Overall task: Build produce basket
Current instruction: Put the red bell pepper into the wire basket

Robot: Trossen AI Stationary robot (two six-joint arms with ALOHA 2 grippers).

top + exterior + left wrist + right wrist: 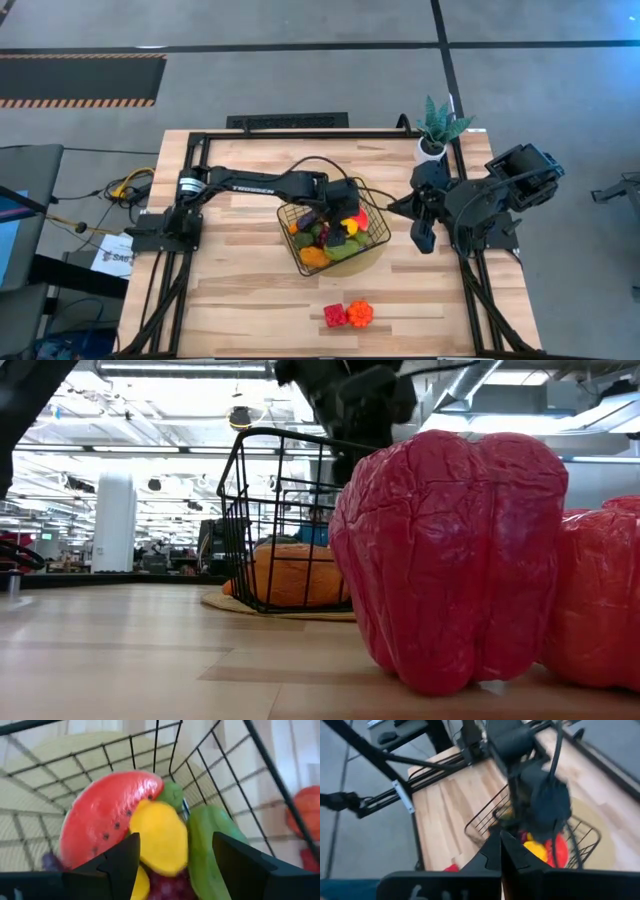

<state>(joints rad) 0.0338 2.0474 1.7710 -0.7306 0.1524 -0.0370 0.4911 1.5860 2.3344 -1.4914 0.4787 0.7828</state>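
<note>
The black wire basket (300, 255) stands on a round tan mat in the middle of the table and holds several toy fruits. My left gripper (175, 855) hangs open just above them, inside the rim, with a yellow lemon (160, 837) below the gap between its fingers. A watermelon slice (102, 815), a green avocado (215, 837) and purple grapes (165, 887) lie around the lemon. A red pepper (335, 316) and an orange pepper (360, 314) stand on the table near its front edge. My right gripper (421, 240) waits shut in the air to the right of the basket.
A potted green plant (437, 128) stands at the far right corner. The black frame rails (190, 200) run along the table's left, far and right edges. Bare wood lies left of the basket and between it and the two peppers. In the low view the red pepper (450, 560) fills the foreground.
</note>
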